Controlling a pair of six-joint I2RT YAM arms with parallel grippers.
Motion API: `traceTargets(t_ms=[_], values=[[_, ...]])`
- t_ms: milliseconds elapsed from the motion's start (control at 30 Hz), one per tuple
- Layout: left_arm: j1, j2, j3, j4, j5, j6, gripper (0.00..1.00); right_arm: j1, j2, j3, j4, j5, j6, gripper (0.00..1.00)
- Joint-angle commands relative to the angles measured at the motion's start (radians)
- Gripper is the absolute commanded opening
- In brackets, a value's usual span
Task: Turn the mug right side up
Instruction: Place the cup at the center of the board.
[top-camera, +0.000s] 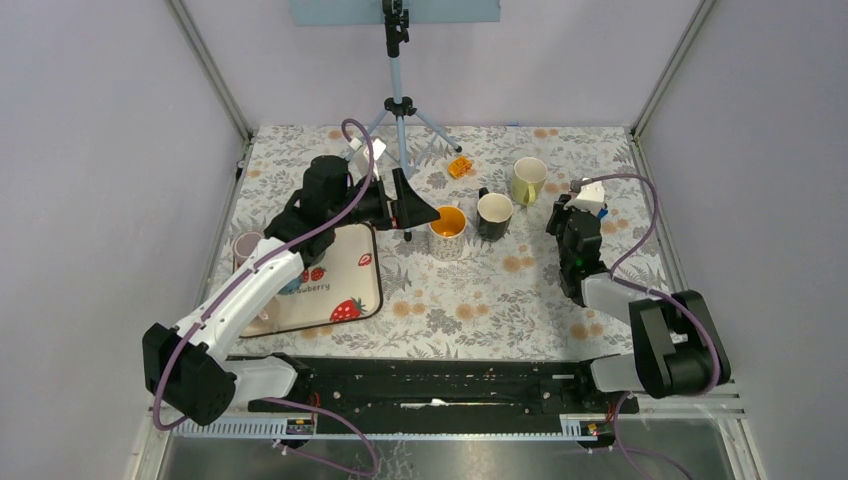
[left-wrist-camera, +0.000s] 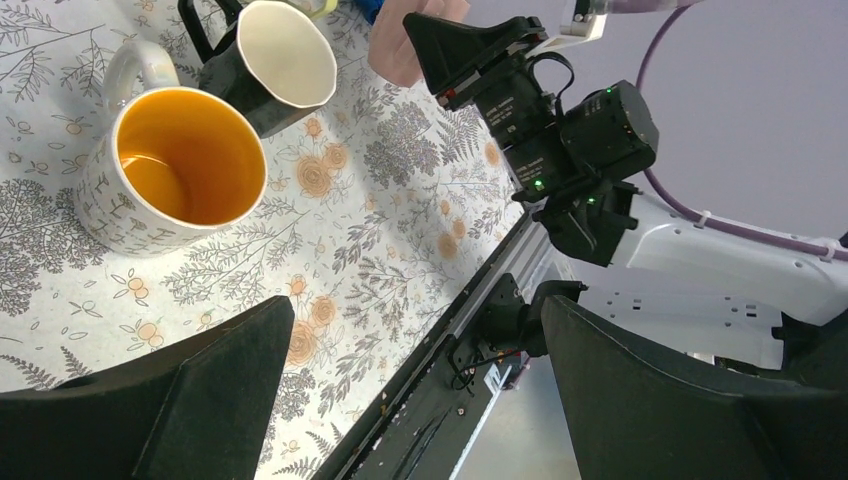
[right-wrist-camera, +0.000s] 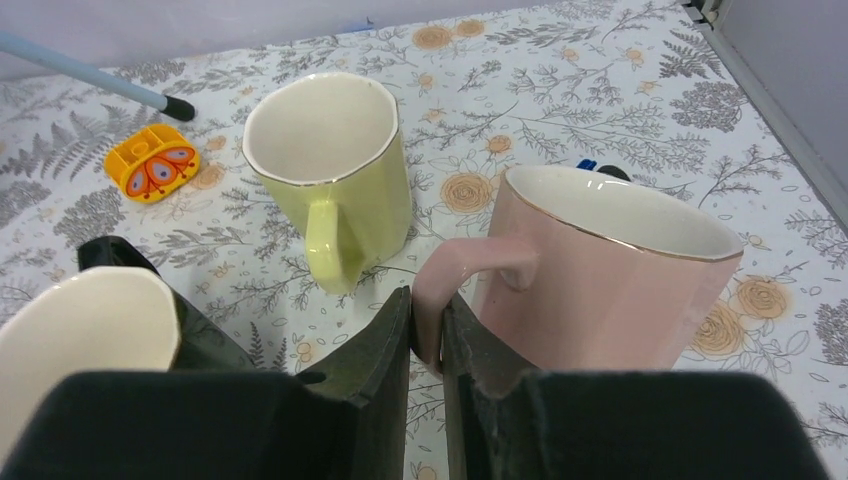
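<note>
Tripod (top-camera: 398, 110) behind mug row (top-camera: 494, 213); tray (top-camera: 345, 275) left, on table (top-camera: 480, 300).

- Pink mug (right-wrist-camera: 620, 290), handle between the fingers (right-wrist-camera: 375, 370): glossy glazed ceramic, gilt rim.
- Fingers: matt black plastic.
- Worktop (right-wrist-camera: 560, 90) beyond them: matt floral cloth.

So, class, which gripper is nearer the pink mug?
Right. The right gripper has its jaws shut on the handle of the pink mug; the left gripper is open, well away, beside the orange-lined mug.
</note>
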Motion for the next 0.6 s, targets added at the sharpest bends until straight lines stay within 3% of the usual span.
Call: traceTargets(t_ms=[0,567], values=[[-0.004,0.013,0.030,0.021,0.032,0.016,0.99,0.015,0.075,-0.003,0.400,-0.003,-0.087,0.00],[-0.014,0.027,0.015,0.022,0.047,0.014,0.99,0.020,0.314,0.024,0.689,-0.086,-0.159,0.00]])
